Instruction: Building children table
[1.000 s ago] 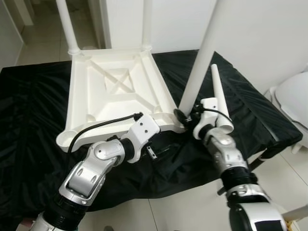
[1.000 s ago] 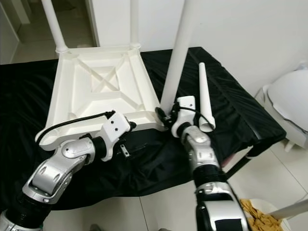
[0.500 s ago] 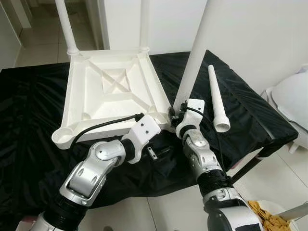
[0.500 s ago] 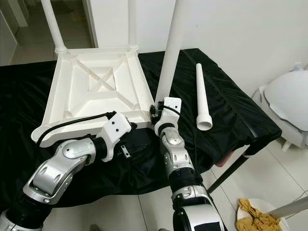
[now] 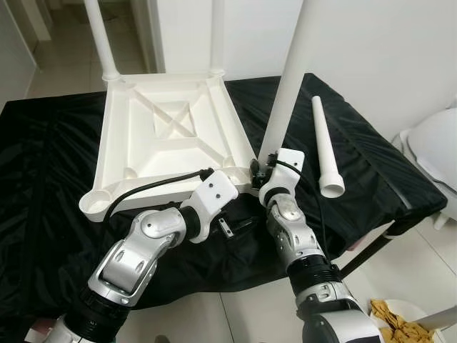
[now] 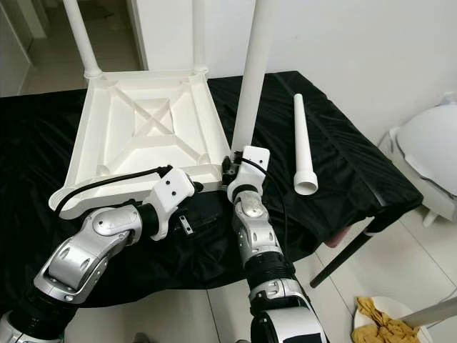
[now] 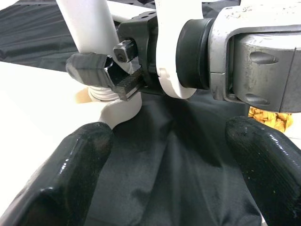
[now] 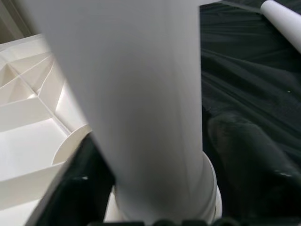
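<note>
left eye view: loose leg [image 5: 325, 152] beside right tool [image 5: 258, 168].

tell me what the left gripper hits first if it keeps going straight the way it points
Probably the right gripper, which is open around the table leg at its corner socket just ahead of the open left gripper. Depth is hard to judge; black cloth lies below.

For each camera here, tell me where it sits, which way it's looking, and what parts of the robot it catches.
Head eyes: look forward and down at the upturned white tabletop on black cloth, both silver arms in view.
Left wrist: along the open left gripper at the right gripper open around the leg.
Right wrist: up close on that leg, in its corner socket.
Shared: leg, tabletop, cloth.
</note>
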You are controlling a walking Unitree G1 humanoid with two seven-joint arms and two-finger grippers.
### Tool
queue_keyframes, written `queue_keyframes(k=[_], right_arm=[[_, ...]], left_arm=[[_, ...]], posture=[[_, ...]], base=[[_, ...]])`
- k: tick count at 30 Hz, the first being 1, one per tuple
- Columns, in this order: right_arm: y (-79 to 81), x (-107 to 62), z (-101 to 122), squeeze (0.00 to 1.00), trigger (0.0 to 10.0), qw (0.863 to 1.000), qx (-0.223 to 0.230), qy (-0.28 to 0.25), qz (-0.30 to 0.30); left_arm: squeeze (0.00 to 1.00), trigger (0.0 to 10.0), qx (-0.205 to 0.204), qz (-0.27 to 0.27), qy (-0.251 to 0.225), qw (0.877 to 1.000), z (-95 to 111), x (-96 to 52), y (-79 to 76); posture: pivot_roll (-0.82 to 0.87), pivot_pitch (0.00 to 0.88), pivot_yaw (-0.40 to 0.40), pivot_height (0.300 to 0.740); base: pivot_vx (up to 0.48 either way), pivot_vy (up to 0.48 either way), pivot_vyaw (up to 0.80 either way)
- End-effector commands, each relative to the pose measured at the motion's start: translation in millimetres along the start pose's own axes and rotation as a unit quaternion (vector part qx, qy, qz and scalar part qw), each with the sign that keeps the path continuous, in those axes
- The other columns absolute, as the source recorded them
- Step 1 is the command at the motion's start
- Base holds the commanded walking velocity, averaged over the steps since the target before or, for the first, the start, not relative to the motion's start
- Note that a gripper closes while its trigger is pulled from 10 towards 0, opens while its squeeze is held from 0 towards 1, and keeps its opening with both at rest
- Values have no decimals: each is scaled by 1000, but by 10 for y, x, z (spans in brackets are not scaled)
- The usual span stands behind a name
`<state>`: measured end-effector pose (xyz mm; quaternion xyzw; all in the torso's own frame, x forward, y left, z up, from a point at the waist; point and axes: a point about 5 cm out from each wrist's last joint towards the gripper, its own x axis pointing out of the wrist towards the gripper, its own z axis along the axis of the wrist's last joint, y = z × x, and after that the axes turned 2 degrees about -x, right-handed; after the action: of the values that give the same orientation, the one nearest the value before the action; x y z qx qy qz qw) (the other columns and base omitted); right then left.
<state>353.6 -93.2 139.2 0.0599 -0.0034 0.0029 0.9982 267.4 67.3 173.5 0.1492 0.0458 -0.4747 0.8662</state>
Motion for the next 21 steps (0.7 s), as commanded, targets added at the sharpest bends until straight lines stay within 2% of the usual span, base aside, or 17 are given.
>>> queue_keyframes(k=[1, 6, 7, 9, 14, 17, 21], right_arm=[[-59, 2, 37, 1000, 10000, 1000, 4, -15, 9], [-154, 19, 114, 1000, 10000, 999, -17, -35, 17], [-178, 19, 138, 0, 10000, 998, -20, -42, 30], [-178, 19, 138, 0, 10000, 998, -20, -42, 30], [-313, 91, 236, 0, 10000, 994, -28, -49, 92], [-328, 110, 253, 0, 10000, 993, -33, -49, 105], [-327, 144, 277, 0, 10000, 984, -64, -45, 162]], left_arm=[[0, 10000, 3, 14, -1, 1000, 5, -3, 49], [0, 10000, -2, 34, -5, 999, 11, 20, 126], [0, 10000, -3, 37, -7, 999, 15, 27, 141], [0, 10000, -3, 37, -7, 999, 15, 27, 141], [0, 10000, -2, 40, -12, 999, 40, 58, 164], [0, 10000, -1, 40, -14, 999, 46, 64, 163], [0, 10000, 1, 38, -16, 999, 57, 66, 153]], posture=[[-33, 38, -9, 740], [-36, 37, -10, 740], [-39, 37, -9, 740], [-39, 37, -9, 740], [-54, 35, -8, 740], [-55, 35, -7, 740], [-47, 32, -13, 740]], base=[[0, 0, 0], [0, 0, 0], [0, 0, 0], [0, 0, 0], [0, 0, 0], [0, 0, 0], [0, 0, 0]])
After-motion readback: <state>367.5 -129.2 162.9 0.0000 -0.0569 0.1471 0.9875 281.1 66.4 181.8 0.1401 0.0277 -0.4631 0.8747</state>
